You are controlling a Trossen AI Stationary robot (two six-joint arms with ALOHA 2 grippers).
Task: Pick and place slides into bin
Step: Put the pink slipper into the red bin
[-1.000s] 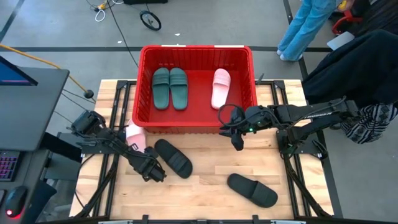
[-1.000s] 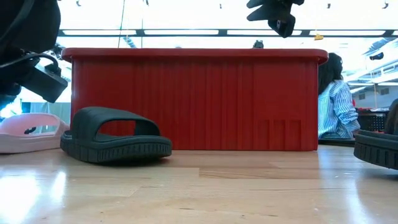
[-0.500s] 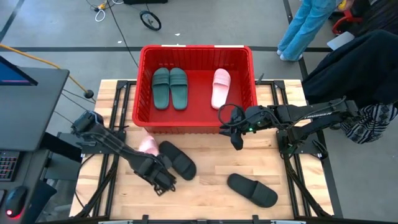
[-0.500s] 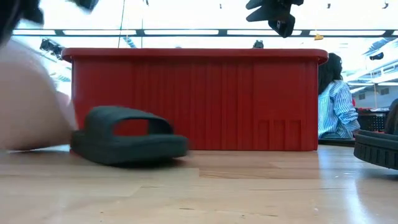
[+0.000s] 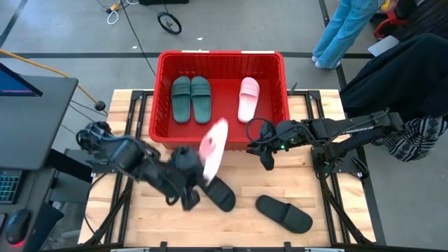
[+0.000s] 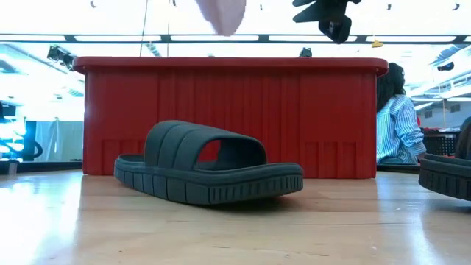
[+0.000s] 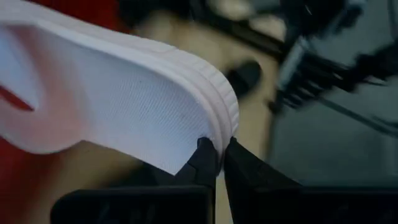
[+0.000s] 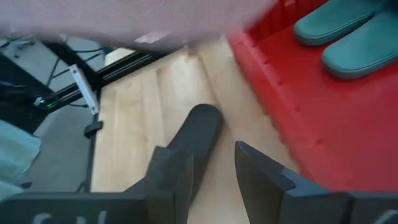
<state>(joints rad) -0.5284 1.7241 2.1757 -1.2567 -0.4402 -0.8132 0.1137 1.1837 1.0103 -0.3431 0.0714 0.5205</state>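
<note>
The red bin [image 5: 159,105] stands at the table's far middle, with two dark green slides [image 5: 191,99] and one pale pink slide [image 5: 248,98] lying flat in it. My left gripper [image 5: 201,172] is shut on the second pale pink slide [image 5: 213,147], raised in front of the bin's near wall; it also shows at the top of the low view [image 6: 223,15]. One black slide [image 5: 221,194] lies on its sole on the table just below it. Another black slide [image 5: 283,213] lies nearer, to the right. My right gripper [image 5: 265,152] hangs open and empty by the bin's near right corner. My left gripper pinches the pink slide's sole by its ribbed rim [image 7: 219,127] at one end, between its two fingers [image 7: 204,160]. The slide is lifted clear of the table. It sticks out beyond the fingers, slanting toward the bin.
The bin's near wall [image 6: 228,118] rises right behind the near black slide [image 6: 210,173]. The second black slide's edge [image 6: 445,177] shows at the low view's right. A person [image 6: 397,121] sits beyond the table. There is bare wood at the table's near left.
My left gripper has swung from the table's left toward the middle and up, carrying the pink slide from the table beside the bin to above the bin's near wall. The near black slide has slid toward the table's right and near edge and turned.
</note>
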